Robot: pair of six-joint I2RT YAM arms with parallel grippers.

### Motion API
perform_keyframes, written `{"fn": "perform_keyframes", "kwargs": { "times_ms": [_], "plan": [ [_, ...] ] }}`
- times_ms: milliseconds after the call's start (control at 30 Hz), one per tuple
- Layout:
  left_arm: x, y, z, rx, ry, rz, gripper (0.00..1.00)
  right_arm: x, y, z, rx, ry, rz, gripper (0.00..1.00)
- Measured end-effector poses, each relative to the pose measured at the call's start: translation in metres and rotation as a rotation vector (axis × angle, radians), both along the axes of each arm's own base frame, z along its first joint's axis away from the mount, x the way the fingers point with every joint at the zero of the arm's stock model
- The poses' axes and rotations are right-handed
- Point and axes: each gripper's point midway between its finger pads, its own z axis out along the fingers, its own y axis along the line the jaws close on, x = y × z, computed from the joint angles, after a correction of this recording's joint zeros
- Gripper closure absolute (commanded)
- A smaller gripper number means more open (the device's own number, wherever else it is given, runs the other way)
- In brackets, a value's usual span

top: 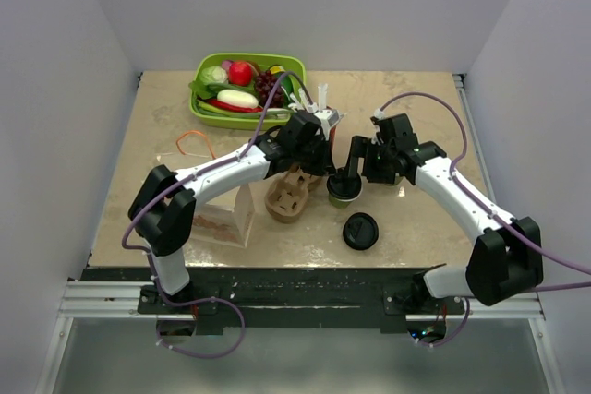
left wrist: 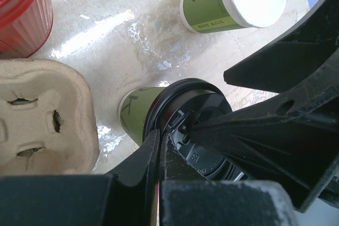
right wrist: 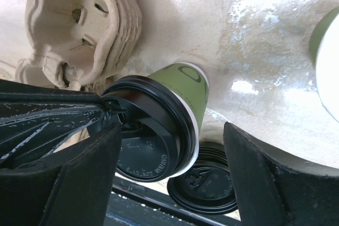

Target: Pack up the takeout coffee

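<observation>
Beige table (top: 416,228): green bin (top: 198,108), paper bag (top: 226,219), cup carrier (top: 286,202), lidded green cup (top: 342,193), spare lid (top: 360,231).

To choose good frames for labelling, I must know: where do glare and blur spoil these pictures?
Left wrist: a glare streak on the table beside the red cup; the near foreground is blurred. Right wrist: bright patches at top right. Top external: even light.
</observation>
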Motion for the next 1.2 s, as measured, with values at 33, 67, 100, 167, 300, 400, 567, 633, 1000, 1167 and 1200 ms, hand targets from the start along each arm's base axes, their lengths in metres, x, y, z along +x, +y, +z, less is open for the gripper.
{"fn": "perform_keyframes", "kwargs": {
  "times_ms": [33,67,100,167,300,400,567,633,1000,1167,1200],
  "plan": [
    [0.000,0.000,0.000,0.000,0.000,0.000,1.00,-0.001,0.001,0.000,0.005,0.002,0.003,0.22],
    [0.000,0.000,0.000,0.000,0.000,0.000,1.00,-0.001,0.002,0.000,0.009,0.005,0.005,0.23],
    [0.000,0.000,0.000,0.000,0.000,0.000,1.00,-0.002,0.003,0.000,0.015,0.009,0.009,0.24],
    [0.000,0.000,0.000,0.000,0.001,-0.001,1.00,-0.003,0.004,0.001,0.022,0.012,0.010,0.27],
    [-0.001,0.000,-0.001,-0.001,0.004,-0.004,1.00,-0.006,0.006,0.000,0.046,0.031,0.008,0.30],
    [-0.003,0.001,-0.004,0.001,0.010,-0.007,1.00,-0.010,0.007,-0.004,0.059,0.054,0.002,0.36],
    [-0.005,-0.001,-0.005,-0.005,0.017,-0.018,1.00,-0.015,0.013,-0.008,0.101,0.087,0.013,0.45],
    [-0.006,0.000,-0.008,-0.002,0.023,-0.020,1.00,-0.015,0.015,-0.008,0.117,0.092,0.017,0.47],
    [-0.005,0.004,-0.011,0.010,0.024,-0.008,1.00,-0.015,0.017,-0.009,0.147,0.101,0.012,0.63],
    [-0.004,0.005,-0.011,0.015,0.019,-0.001,1.00,-0.014,0.016,-0.011,0.148,0.098,0.008,0.69],
    [-0.004,0.005,-0.012,0.016,0.019,-0.001,1.00,-0.014,0.016,-0.011,0.148,0.098,0.007,0.72]
  ]
}}
